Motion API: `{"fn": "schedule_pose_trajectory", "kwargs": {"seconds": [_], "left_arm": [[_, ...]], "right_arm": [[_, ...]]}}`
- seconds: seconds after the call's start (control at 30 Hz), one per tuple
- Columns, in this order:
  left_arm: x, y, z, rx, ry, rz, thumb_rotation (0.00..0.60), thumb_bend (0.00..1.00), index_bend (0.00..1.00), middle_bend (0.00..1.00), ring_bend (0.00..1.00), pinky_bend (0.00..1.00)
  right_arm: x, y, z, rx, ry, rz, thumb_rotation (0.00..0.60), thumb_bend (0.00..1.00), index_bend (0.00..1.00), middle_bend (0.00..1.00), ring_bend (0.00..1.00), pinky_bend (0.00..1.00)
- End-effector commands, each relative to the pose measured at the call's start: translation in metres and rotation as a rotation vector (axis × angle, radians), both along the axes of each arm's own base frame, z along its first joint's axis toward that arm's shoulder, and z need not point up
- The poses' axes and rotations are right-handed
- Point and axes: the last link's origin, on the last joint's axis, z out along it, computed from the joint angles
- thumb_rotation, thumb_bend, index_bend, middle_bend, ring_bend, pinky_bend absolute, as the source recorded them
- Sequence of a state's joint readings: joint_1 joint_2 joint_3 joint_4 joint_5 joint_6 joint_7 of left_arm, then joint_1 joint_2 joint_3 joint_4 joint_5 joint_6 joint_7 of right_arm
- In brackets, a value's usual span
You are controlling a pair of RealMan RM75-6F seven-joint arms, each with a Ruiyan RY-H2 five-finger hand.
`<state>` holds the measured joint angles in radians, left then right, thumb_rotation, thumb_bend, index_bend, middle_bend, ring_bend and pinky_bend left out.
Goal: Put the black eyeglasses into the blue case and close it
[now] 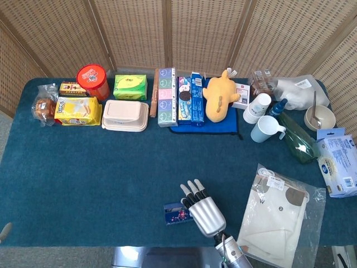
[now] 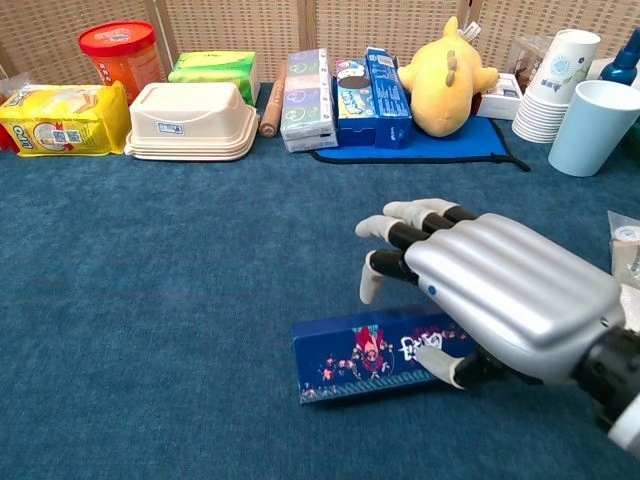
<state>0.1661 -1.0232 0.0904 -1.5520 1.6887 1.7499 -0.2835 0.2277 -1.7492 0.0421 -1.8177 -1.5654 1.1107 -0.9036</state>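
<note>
The blue case [image 2: 385, 353] lies closed on the table [image 2: 150, 300] near its front edge, so the black eyeglasses cannot be seen. The right robot hand [image 2: 495, 295] rests over the case's right end, palm down, fingers [image 2: 400, 235] spread past its far edge, thumb against the lid's near side. Only a fingertip of the left robot hand shows, at the head view's left edge.

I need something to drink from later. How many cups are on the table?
2 groups: a light blue mug at the right rear, and a stack of paper cups just behind it. How many cups are nested in the stack cannot be told.
</note>
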Motion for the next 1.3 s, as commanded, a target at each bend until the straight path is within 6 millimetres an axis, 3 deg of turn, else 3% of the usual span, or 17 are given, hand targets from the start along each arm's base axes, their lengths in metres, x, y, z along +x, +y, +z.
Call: {"fn": "schedule_pose_trajectory", "kwargs": {"seconds": [0.03, 0.67, 1.07, 1.17, 1.3], "left_arm": [[0.0, 0.0, 0.0, 0.003, -0.001, 0.002, 0.6, 0.26, 0.0, 0.06, 0.0, 0.0], [-0.006, -0.006, 0.002, 0.01, 0.004, 0.031, 0.6, 0.26, 0.0, 0.06, 0.0, 0.0], [-0.006, -0.004, 0.0, 0.003, -0.001, 0.03, 0.6, 0.26, 0.0, 0.06, 0.0, 0.0], [-0.005, -0.004, -0.001, -0.001, -0.004, 0.029, 0.6, 0.26, 0.0, 0.06, 0.0, 0.0], [-0.005, -0.004, -0.002, -0.008, -0.005, 0.025, 0.6, 0.26, 0.0, 0.06, 0.0, 0.0]], "right_arm": [[0.003, -0.005, -0.003, 0.005, 0.009, 0.005, 0.6, 0.29, 0.33, 0.11, 0.0, 0.03], [0.016, -0.028, -0.013, 0.024, 0.072, 0.025, 0.6, 0.28, 0.32, 0.09, 0.0, 0.03], [0.027, -0.02, 0.005, 0.012, 0.084, 0.067, 0.6, 0.29, 0.3, 0.09, 0.0, 0.03], [0.024, -0.011, 0.01, 0.03, 0.127, 0.064, 0.6, 0.31, 0.25, 0.09, 0.0, 0.03], [0.02, -0.008, 0.011, 0.063, 0.21, 0.06, 0.6, 0.31, 0.05, 0.03, 0.0, 0.03]]}}
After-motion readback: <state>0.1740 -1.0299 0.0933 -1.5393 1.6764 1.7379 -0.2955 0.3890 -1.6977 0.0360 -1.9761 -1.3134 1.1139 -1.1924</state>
